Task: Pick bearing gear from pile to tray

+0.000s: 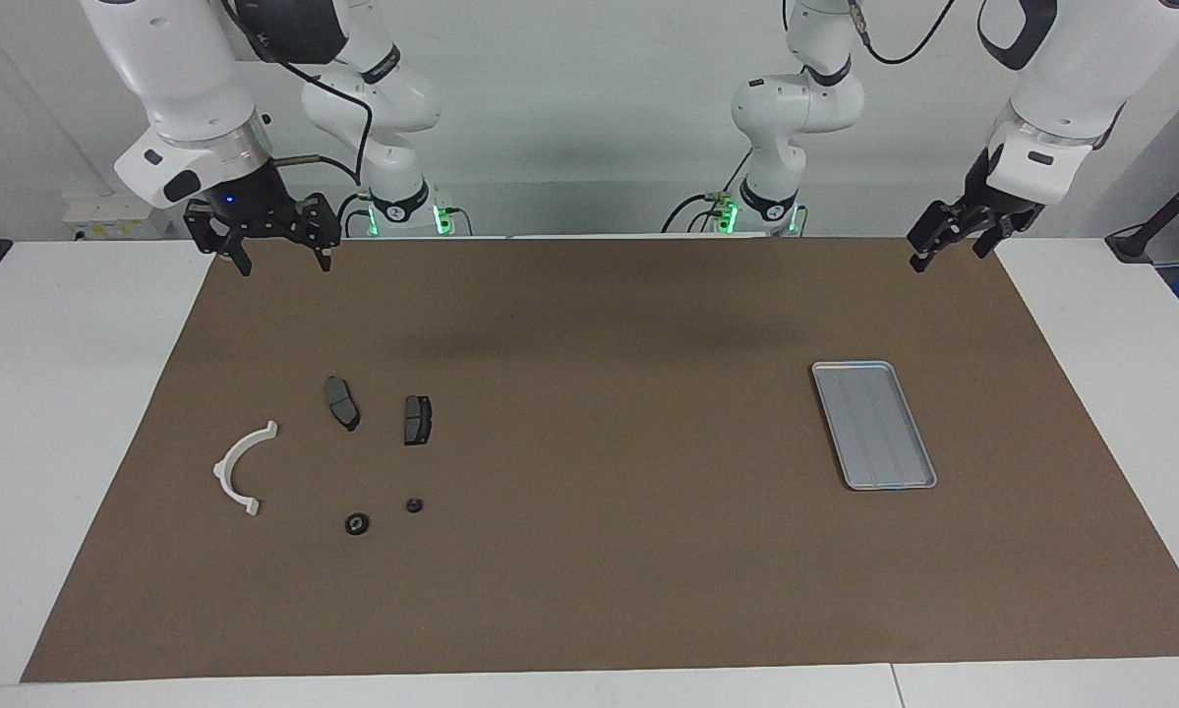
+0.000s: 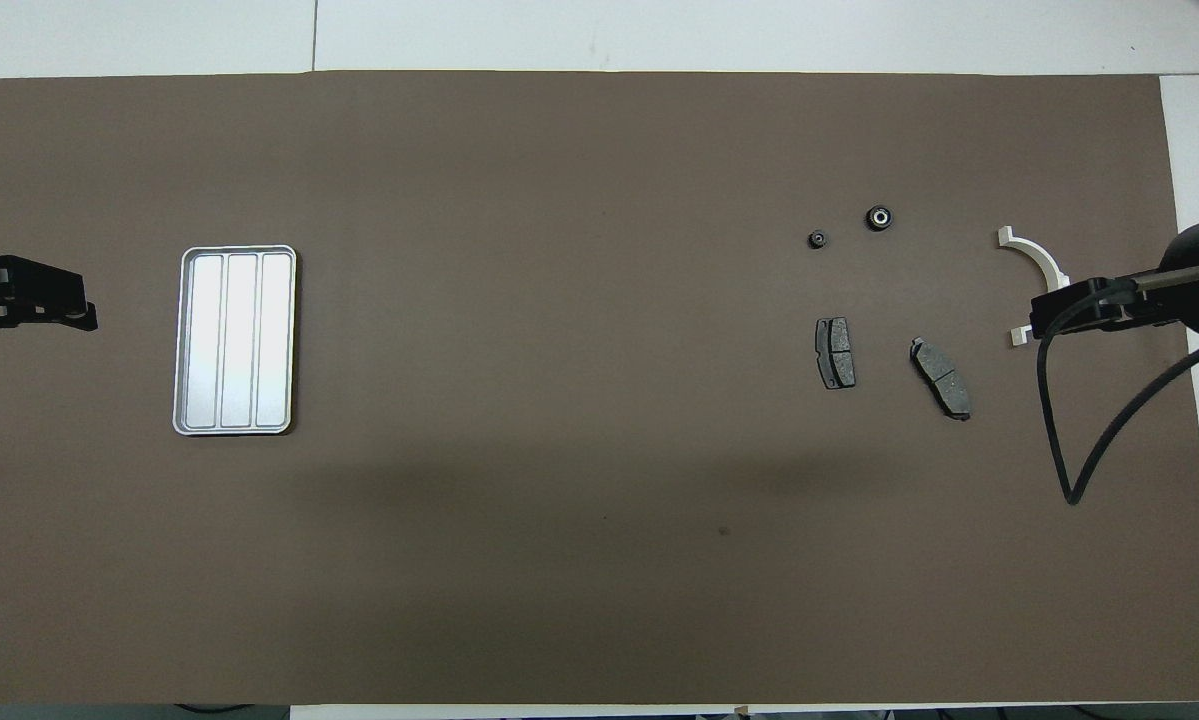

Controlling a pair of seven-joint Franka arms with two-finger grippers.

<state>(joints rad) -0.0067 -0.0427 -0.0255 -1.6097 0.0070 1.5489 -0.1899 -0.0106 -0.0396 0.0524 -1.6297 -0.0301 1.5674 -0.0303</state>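
Going across the facing view from its left edge, the right gripper [image 1: 285,261] comes first. It hangs in the air above the middle of the brown mat's edge at the right arm's end of the table, its two fingers spread wide and holding nothing.

Below it lies the pile. The white half-ring bracket [image 1: 238,469] is the outermost piece, flat on the mat, its open side turned toward the tray. Between the bracket and the tray lie two dark grey pads: the first pad [image 1: 341,402] is nearer to the robots than the bracket and slightly tilted, and the second pad [image 1: 417,419] sits near it on the tray's side, apart from it. Farther from the robots than the pads are two small black round parts, the larger round part [image 1: 356,523] with a pale centre and the smaller round part [image 1: 413,505] beside it toward the tray; the two do not touch. Either could be the bearing gear; which one cannot be told.

The tray [image 1: 874,482] lies well apart from the pile, toward the left arm's end of the table, flat on the mat with its long side running away from the robots at a slight slant. It holds nothing.

Last, the left gripper [image 1: 951,251] hangs over the middle of the mat's edge at the left arm's end of the table, fingers spread and empty.
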